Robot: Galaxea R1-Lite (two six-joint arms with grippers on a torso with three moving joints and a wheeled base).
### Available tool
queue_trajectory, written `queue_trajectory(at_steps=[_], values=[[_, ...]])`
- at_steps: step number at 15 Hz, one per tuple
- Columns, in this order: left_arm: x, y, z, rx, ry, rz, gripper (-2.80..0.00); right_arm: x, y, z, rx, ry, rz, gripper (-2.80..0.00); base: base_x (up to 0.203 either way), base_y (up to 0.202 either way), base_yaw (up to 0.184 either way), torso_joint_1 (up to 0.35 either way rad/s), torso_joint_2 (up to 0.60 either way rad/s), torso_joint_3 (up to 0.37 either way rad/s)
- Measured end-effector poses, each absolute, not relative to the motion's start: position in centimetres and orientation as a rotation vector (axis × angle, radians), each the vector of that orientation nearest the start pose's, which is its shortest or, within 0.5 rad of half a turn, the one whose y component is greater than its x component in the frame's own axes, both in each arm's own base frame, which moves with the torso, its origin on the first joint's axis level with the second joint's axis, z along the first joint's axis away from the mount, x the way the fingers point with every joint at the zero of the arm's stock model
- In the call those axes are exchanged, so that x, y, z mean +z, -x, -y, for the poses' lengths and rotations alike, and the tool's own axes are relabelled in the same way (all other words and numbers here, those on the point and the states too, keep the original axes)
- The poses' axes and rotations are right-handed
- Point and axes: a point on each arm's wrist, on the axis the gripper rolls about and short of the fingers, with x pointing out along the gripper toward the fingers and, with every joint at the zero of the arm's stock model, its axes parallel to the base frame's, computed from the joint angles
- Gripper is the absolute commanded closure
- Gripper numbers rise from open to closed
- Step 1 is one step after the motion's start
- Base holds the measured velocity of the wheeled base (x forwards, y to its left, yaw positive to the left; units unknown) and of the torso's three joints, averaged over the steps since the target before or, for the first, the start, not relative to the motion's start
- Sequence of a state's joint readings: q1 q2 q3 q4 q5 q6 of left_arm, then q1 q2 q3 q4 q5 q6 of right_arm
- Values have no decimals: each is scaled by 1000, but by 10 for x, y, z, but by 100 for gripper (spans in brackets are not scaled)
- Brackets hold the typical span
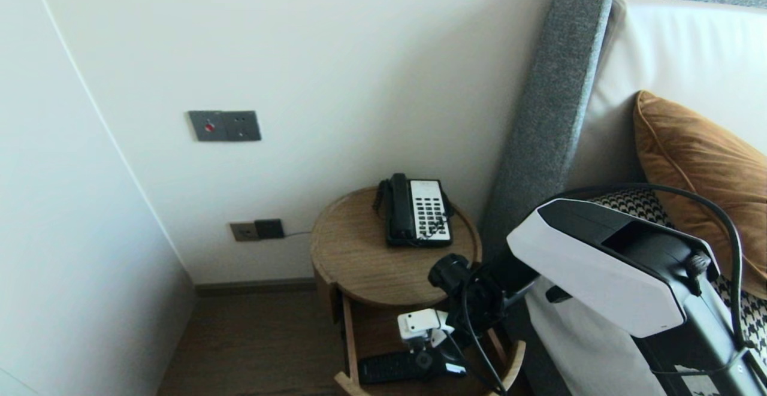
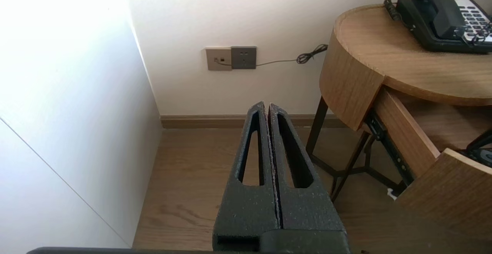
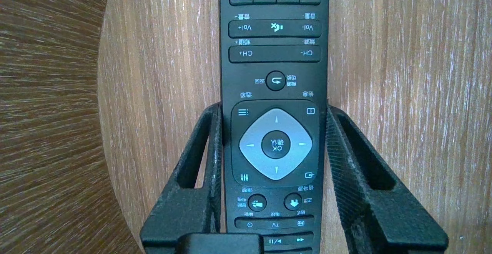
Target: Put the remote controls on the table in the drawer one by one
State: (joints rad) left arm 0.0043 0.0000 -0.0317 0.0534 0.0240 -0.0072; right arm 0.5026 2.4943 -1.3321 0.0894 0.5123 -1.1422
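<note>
Right gripper (image 1: 429, 355): reaches down into the open drawer (image 1: 350, 337) under the round table (image 1: 359, 252), pointing at the drawer floor.
Grip: half open, its fingers (image 3: 340, 150) pressed against both long edges of the remote (image 3: 275, 54), around the OK pad.
Remote: black, buttons up, lying along the wooden drawer floor; I cannot tell whether it is lifted off it.
Left gripper (image 2: 268, 108): parked low beside the table, over the wood floor, fingers pressed together, holding nothing.
Table top: a black-and-white phone (image 1: 417, 210) near the back edge.
Beside: bed (image 1: 677, 84) on the right.
</note>
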Motion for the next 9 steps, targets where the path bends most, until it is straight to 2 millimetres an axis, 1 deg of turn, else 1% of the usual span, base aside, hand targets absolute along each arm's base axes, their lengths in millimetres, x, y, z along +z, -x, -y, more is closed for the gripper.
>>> queue_trajectory(at_steps=[1,2,9], values=[[79,25,0,28,7,-21,0,-44,-353,-207,1504,883,-649,0,0,0,0,0,0,0],[79,25,0,28,7,-22,0,-43,-353,-207,1504,884,-648,-280,0,0,0,0,0,0],[79,25,0,29,7,-22,0,-35,-351,-206,1500,886,-638,-280,0,0,0,0,0,0]])
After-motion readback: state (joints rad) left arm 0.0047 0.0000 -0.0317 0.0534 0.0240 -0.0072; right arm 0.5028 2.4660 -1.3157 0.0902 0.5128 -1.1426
